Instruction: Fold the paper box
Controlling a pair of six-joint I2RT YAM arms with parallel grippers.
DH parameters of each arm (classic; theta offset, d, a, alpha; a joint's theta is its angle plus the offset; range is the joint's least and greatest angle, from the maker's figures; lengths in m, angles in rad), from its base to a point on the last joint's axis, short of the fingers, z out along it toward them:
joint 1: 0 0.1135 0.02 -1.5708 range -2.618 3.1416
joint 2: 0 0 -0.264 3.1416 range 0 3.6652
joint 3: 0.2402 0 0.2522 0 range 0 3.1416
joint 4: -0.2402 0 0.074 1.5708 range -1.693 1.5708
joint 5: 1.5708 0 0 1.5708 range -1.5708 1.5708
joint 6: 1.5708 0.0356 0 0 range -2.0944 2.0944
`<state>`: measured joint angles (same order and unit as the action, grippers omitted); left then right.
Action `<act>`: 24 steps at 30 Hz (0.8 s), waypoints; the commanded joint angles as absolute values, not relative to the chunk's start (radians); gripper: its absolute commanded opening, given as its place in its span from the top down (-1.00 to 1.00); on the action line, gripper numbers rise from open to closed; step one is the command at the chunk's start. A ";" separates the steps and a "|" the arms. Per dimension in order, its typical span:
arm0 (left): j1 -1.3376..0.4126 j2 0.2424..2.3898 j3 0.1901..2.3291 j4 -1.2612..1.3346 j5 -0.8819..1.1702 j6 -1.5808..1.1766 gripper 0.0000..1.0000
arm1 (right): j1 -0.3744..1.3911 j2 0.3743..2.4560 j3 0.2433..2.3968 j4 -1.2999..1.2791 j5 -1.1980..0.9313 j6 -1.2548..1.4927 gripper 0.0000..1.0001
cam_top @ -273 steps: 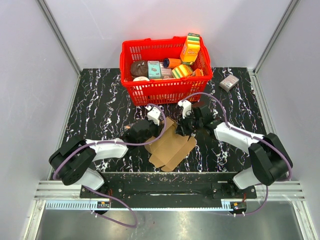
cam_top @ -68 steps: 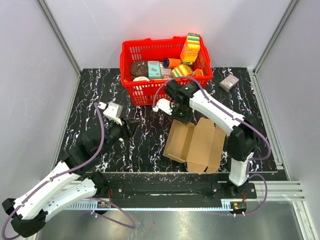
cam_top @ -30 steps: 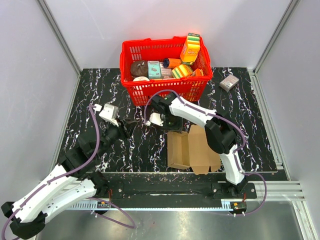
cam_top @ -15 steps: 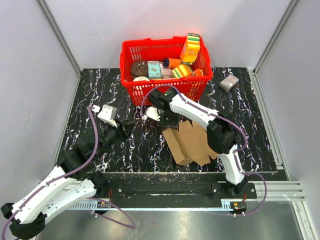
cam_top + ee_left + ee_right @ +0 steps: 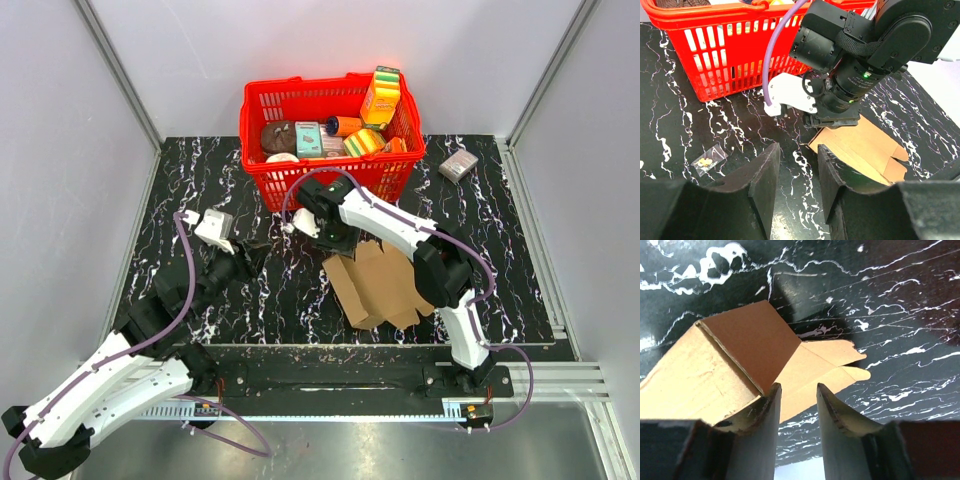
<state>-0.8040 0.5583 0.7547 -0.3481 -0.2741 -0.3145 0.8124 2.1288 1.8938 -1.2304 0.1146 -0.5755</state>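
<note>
Near-left, above the surface (image 5: 200, 190): left fingers (image 5: 762, 187) partly parted, holding nothing. Centre: paper box (image 5: 380, 285) lying on the surface, one panel raised. At its far-left corner: right fingers (image 5: 840, 425) parted over that panel, gripping nothing. Behind: red basket (image 5: 330, 185).

Black marbled table (image 5: 190, 180), pale walls (image 5: 330, 40)

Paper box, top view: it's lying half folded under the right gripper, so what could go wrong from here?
1. The right gripper hangs open over a corner of the paper box, so the raised flap may spring back flat.
2. The left gripper is open and off the box. Nothing pins it, so a push could slide it.
3. The red basket sits close behind the right gripper and might get bumped.
</note>
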 commanded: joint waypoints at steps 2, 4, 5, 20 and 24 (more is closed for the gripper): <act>-0.799 0.571 0.773 -0.321 -0.282 -0.314 0.17 | 0.799 2.042 1.976 -1.158 0.170 -0.442 0.15; -0.801 0.577 0.778 -0.321 -0.279 -0.313 0.16 | 0.795 2.007 1.988 -1.157 0.192 -0.427 0.12; -0.799 0.580 0.781 -0.319 -0.276 -0.313 0.16 | 0.782 1.994 1.990 -1.151 0.221 -0.408 0.09; -0.799 0.630 0.792 -0.305 -0.245 -0.313 0.04 | 0.517 1.387 1.347 -0.608 -0.338 0.090 -0.01; -0.801 0.649 0.799 -0.304 -0.242 -0.310 -0.11 | 0.515 1.284 1.148 -0.437 -0.557 0.274 -0.03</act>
